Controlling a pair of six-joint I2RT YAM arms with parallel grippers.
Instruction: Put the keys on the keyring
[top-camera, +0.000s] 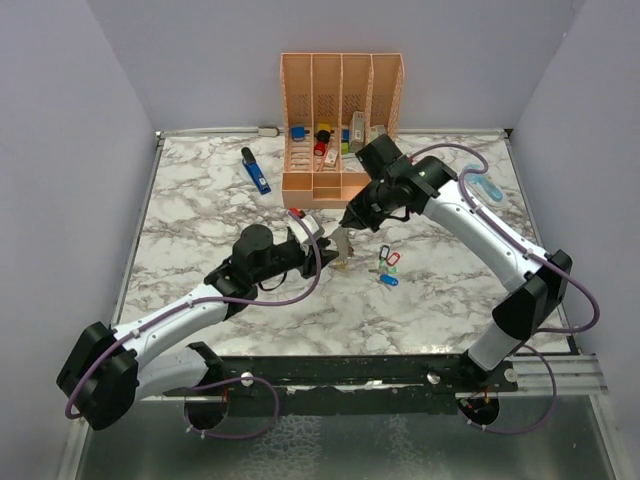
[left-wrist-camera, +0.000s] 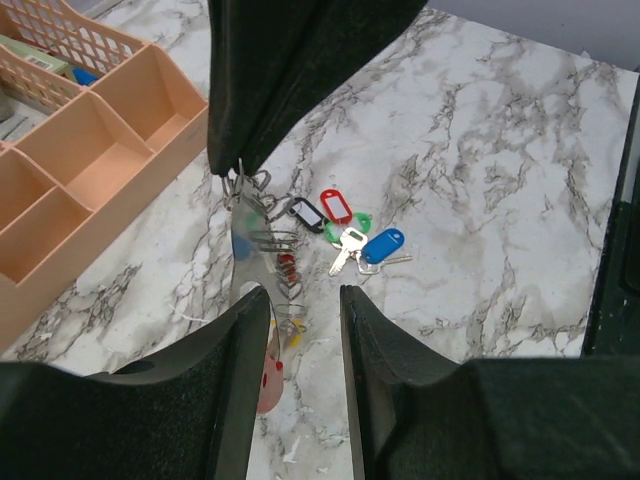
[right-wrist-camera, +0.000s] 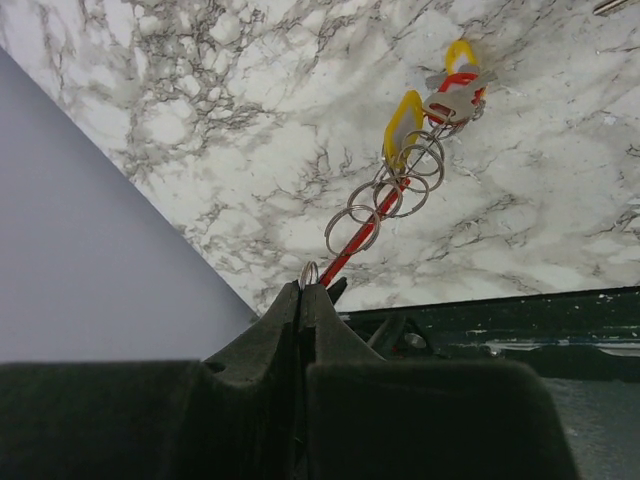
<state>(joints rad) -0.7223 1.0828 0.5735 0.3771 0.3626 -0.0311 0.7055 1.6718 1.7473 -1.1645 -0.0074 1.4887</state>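
One keyring (left-wrist-camera: 250, 240) in the tightly closed right claw (right-wrist-camera: 308, 288), left claw (left-wrist-camera: 305, 295) half-open around it; four loose tagged keys (left-wrist-camera: 345, 228) beside.

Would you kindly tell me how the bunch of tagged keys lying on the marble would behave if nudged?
The bunch of keys looks floppy: separate tags splay out, so a nudge would probably scatter or swivel them. Thin plastic tags suggest it is light. Lying flat, it seems unlikely to roll.
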